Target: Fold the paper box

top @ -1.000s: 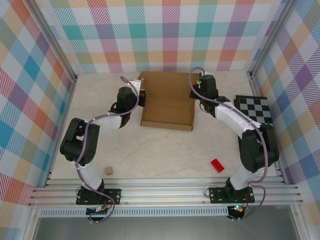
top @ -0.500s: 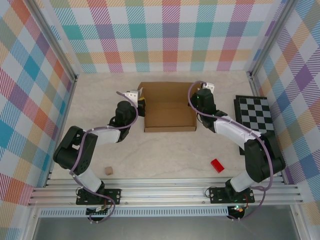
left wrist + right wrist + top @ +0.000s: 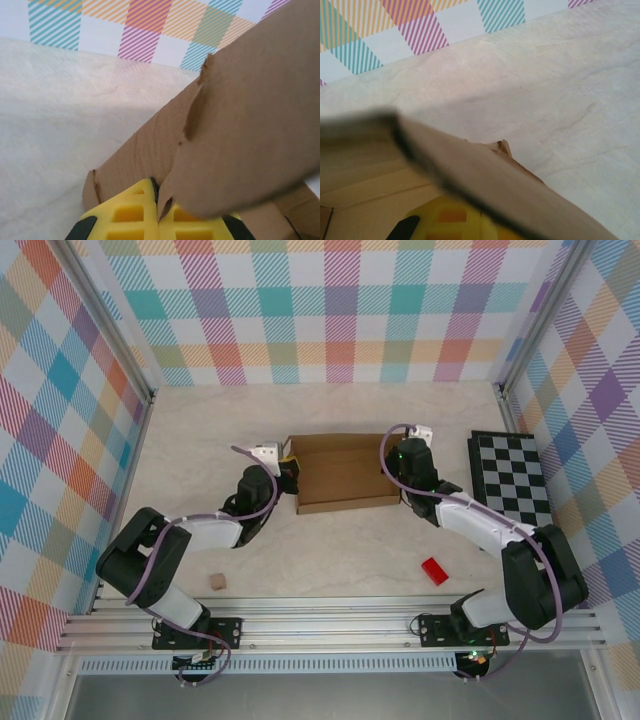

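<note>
Both arms have drawn back toward the near edge over the last second, and the paper box now shows less depth from above: its far panel has risen and swung toward me. My left jaws are pinched tight on the left edge of that raised panel, and the cardboard comes up out of the seam between the yellow fingers. My right jaws are closed too. Board lies across them, blurred and close, so I judge that they pinch the right edge the same way. Gripping both edges should keep the panel square as it folds rather than twisting.

The box sits mid-bench between my wrists, with the checkerboard just to its right. The red block and tan cube lie well apart from it, nearer the front. It is plain brown corrugated board with ragged die-cut slits near my left grip.
</note>
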Action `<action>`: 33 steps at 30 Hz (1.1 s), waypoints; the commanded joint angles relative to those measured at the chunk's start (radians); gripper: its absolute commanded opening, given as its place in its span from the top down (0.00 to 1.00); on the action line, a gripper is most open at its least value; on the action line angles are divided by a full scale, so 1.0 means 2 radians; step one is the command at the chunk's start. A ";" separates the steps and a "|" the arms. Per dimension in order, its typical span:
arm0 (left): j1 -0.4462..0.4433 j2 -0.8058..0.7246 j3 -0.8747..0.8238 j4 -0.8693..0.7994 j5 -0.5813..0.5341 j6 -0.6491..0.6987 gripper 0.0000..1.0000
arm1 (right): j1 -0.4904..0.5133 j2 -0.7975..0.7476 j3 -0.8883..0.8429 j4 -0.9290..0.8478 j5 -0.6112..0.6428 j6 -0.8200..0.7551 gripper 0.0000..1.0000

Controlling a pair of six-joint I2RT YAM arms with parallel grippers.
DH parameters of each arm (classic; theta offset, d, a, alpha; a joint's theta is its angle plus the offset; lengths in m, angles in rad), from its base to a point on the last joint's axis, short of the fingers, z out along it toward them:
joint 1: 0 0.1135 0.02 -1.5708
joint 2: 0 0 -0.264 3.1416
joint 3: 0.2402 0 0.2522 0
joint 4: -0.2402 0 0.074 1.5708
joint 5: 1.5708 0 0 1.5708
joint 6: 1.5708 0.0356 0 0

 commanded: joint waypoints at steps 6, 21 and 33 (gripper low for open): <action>-0.042 -0.008 0.037 -0.087 0.019 -0.024 1.00 | 0.023 -0.003 -0.015 -0.073 -0.046 -0.007 1.00; -0.042 0.003 -0.055 -0.101 0.042 0.000 0.95 | 0.023 -0.032 -0.086 -0.093 -0.021 -0.011 1.00; -0.041 -0.264 -0.021 -0.472 0.031 -0.053 0.31 | 0.023 -0.017 -0.096 -0.109 0.012 -0.006 1.00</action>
